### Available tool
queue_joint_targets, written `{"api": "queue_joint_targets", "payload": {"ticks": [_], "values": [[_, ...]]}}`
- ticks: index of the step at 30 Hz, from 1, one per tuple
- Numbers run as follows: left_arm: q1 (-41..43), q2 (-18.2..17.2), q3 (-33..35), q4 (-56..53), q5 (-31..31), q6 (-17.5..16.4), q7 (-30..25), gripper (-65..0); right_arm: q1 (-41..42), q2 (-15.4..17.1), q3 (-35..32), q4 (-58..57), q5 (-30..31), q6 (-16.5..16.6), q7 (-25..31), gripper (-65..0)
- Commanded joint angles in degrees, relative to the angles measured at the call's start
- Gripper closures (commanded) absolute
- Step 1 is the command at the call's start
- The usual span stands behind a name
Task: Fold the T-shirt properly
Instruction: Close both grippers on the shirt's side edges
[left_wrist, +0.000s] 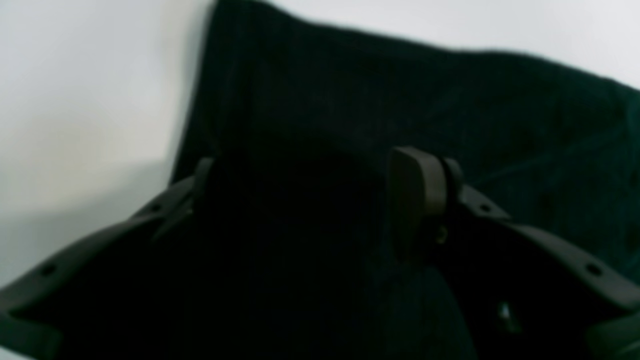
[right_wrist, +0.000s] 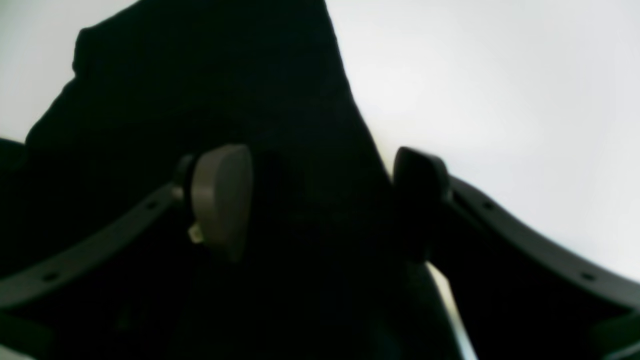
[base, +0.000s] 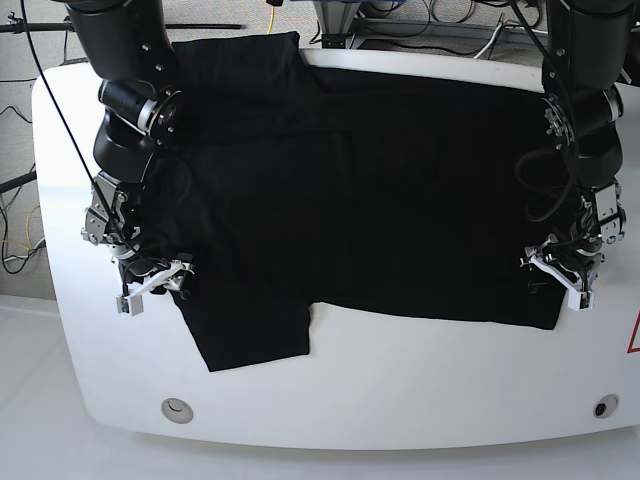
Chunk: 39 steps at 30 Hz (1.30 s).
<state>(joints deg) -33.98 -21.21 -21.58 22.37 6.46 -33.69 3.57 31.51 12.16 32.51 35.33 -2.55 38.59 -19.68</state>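
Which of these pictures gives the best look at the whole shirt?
The base view: the T-shirt lies spread across the white table, both sleeves visible. The wrist views show only dark cloth close up, an edge in each, behind open claws.

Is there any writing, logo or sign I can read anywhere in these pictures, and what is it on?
No readable text anywhere.
T-shirt: plain black side up, no print or lettering visible.
Table: part of a red triangle sign at the right edge, cut off, nothing legible.
Both wrist views: too blurred, no lettering.
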Motion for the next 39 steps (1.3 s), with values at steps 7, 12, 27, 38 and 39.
{"api": "queue_joint_targets", "payload": {"ticks": [7,12,27,38,39], "values": [[-2.25,-1.27,0.33,-1.10,1.42,0.76,-2.06,-40.4,1.93,-1.45,0.16,-2.51,-0.16,1.06,0.52,-42.6],[-2.49,-1.43,1.53,-2.85,2.08,2.73,-2.71,-40.1,1.97,-1.55,0.09,-2.56,-0.29,1.41,0.50,-40.8],[-3.48,-1.78,2.11,-4.91,2.35,7.20,-1.78,-40.2,0.90,-1.21,-0.76,-1.82,-0.45,1.27,0.24,-35.4],[-3.22,-2.23,2.57,-4.79,1.57,7.96,1.68,-42.8,-0.46,-1.12,-0.40,-0.96,-0.57,1.41,-0.75,-39.7],[-3.16,-2.24,2.54,-4.72,1.47,7.97,1.84,-43.3,-0.51,-1.12,-0.38,-0.78,-0.61,1.41,-0.83,-39.5]]}}
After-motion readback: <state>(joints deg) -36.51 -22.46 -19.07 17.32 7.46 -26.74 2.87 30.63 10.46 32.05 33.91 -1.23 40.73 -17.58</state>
